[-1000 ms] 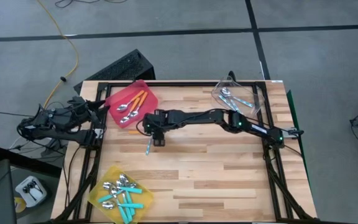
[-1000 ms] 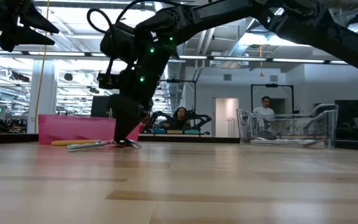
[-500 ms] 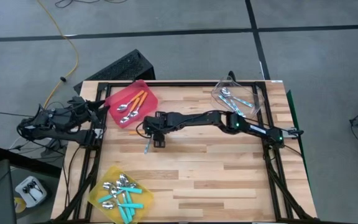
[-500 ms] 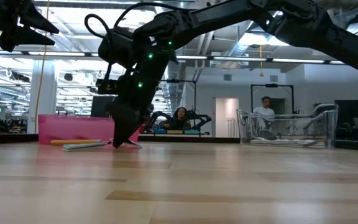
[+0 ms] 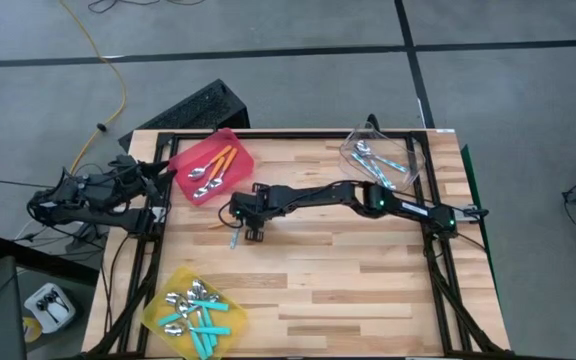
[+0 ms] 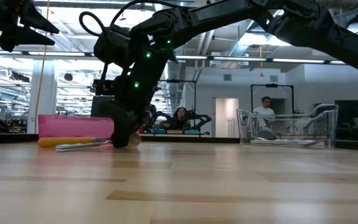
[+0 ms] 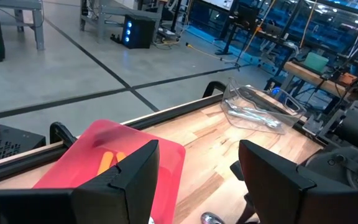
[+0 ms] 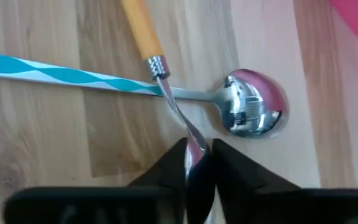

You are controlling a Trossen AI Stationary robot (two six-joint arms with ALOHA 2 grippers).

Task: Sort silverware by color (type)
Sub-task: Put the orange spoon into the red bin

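An orange-handled spoon (image 8: pixel 143 31) lies on the table in front of the red bin (image 5: pixel 211 165), with its metal neck crossing over a light-blue striped spoon (image 8: pixel 67 73). The striped spoon's bowl (image 8: pixel 253 111) rests on the wood. My right gripper (image 8: pixel 197 155) reaches down there (image 5: pixel 238 215) and is shut on the orange spoon; that spoon's bowl is hidden under the fingers. My left gripper (image 7: pixel 197 168) stands part open above the table's left edge, touching nothing. My right gripper pinches the orange spoon's metal neck (image 8: pixel 188 134) between its two fingers, a little past the handle's collar toward the bowl. The fingers slant down from above and from the table's right. The spoon lies flat on the table, its handle (image 6: pixel 58 141) on the wood.
The red bin holds orange-handled spoons. A yellow bin (image 5: pixel 193 312) at the near left holds teal spoons, and a clear bin (image 5: pixel 383 158) at the far right holds light-blue ones. Bare wood lies across the table's middle and near right.
My right gripper has sunk a little toward the table, rolled slightly, and its fingers have drawn together on the orange spoon's neck. Both loose spoons have slid a little toward the table's left edge.
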